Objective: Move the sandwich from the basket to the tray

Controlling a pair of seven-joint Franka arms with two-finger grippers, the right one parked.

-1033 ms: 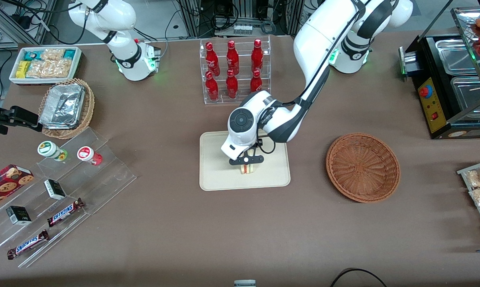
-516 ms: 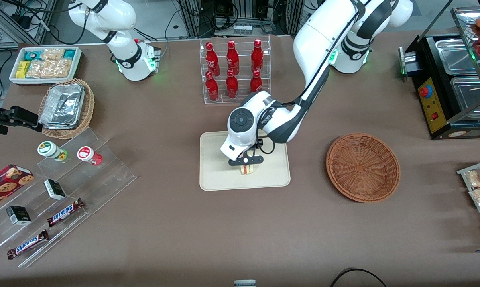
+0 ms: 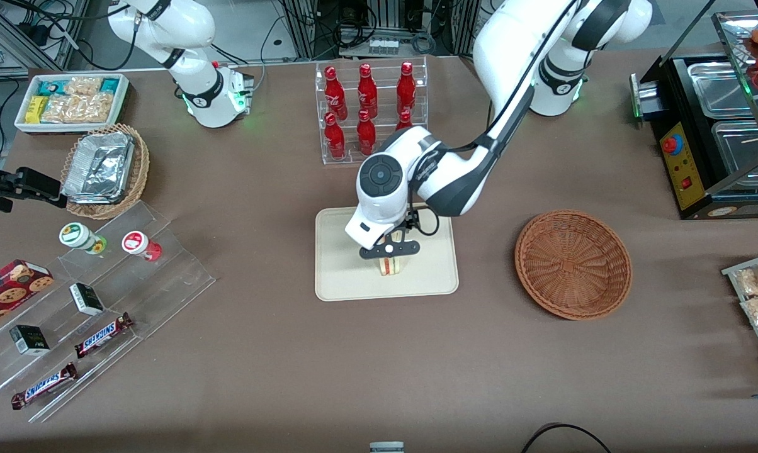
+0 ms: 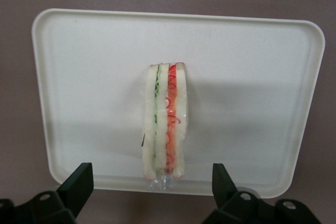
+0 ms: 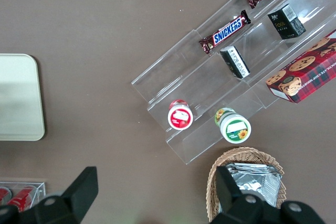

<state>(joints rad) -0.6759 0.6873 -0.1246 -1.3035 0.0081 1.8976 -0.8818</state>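
The sandwich [image 3: 390, 266] [image 4: 165, 121] stands on its edge on the cream tray [image 3: 341, 277] [image 4: 89, 77], its red and green filling layers showing between pale bread slices. My gripper [image 3: 388, 250] [image 4: 152, 190] hangs open just above the sandwich, its two black fingers [image 4: 79, 182] spread wide apart and touching nothing. The round brown wicker basket [image 3: 573, 263] sits empty beside the tray, toward the working arm's end of the table.
A clear rack of red bottles [image 3: 369, 110] stands beside the tray, farther from the front camera. A clear stepped shelf with snack bars and cups [image 3: 96, 296], a tan basket of foil containers [image 3: 105, 170] and a white snack bin [image 3: 70, 100] lie toward the parked arm's end.
My gripper has risen slightly off the sandwich, which stays standing on the tray.
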